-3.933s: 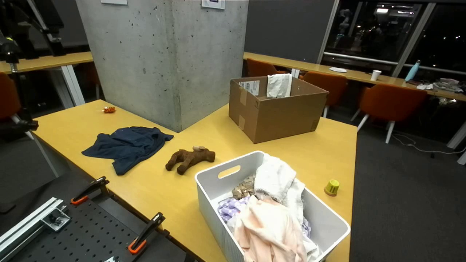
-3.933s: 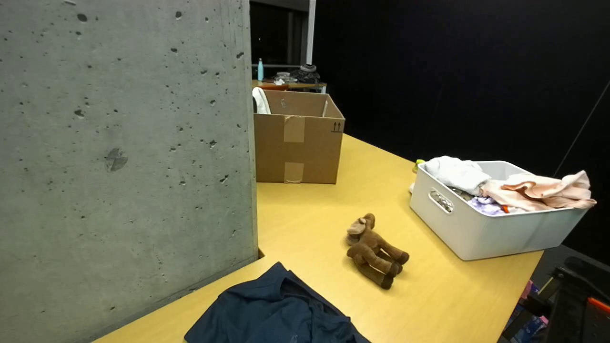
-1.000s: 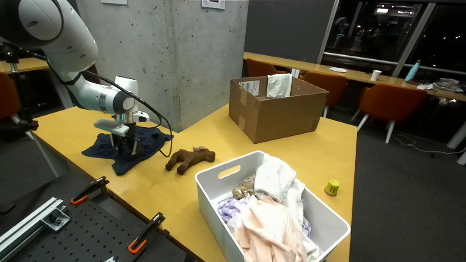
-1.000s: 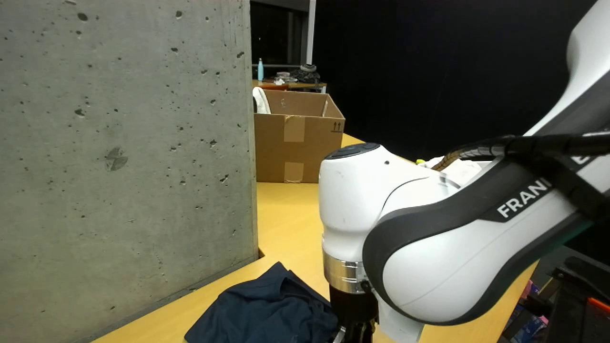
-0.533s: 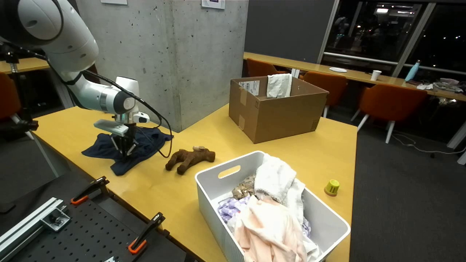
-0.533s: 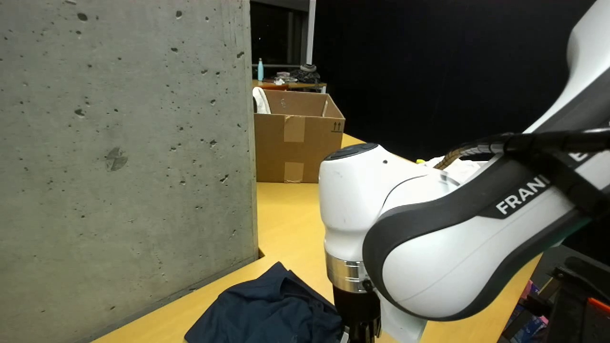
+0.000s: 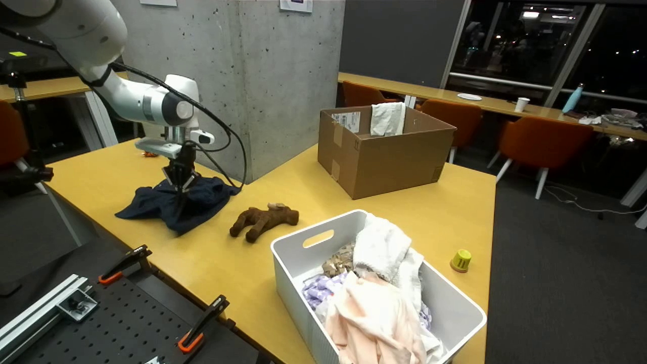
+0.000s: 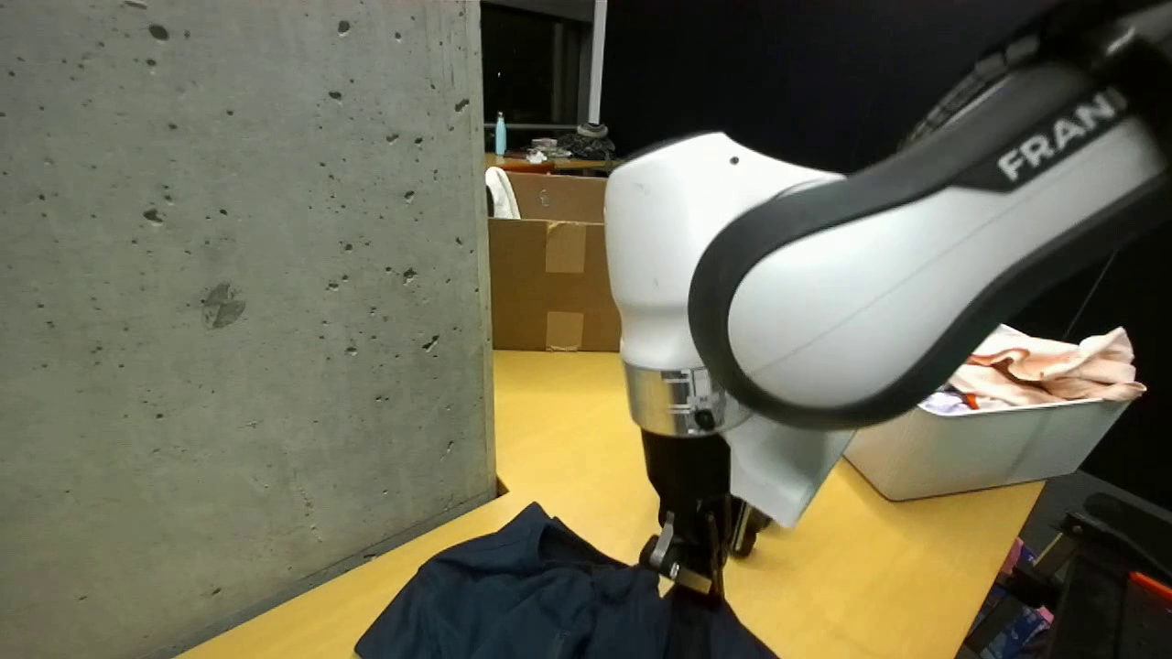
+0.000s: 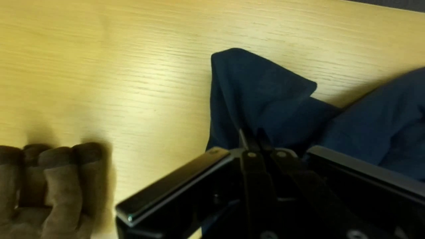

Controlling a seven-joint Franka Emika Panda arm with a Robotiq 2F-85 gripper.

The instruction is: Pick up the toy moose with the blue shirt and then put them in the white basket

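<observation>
Plainly, tabletop [image 9: 159, 116] separates the moose [image 7: 265, 218] from the shirt [image 8: 540, 599] the pincer [image 9: 254, 137] grips.

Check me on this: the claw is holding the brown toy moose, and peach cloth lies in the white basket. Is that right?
Not quite: the claw is holding the dark blue shirt, as the wrist view shows; the brown toy moose lies apart from it. The peach cloth does lie in the white basket.
</observation>
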